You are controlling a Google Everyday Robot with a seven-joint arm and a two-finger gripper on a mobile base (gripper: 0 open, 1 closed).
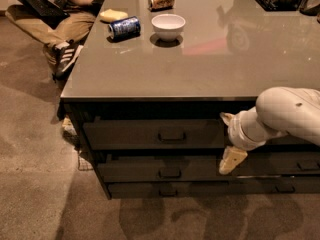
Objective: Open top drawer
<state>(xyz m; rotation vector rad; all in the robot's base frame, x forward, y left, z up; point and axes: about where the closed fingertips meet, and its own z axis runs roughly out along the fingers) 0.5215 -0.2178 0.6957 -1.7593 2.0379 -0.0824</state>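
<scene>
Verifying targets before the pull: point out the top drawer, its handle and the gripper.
top drawer (120, 134), camera view, bare left part of front panel.
handle (172, 136), camera view, middle of metal loop.
gripper (226, 141), camera view, midway between its fingertips, right of the handle.

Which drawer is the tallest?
The top drawer, just under the tabletop; the middle drawer and bottom drawer have shallower fronts. The gripper hangs before the drawers, right of the top handle.
</scene>
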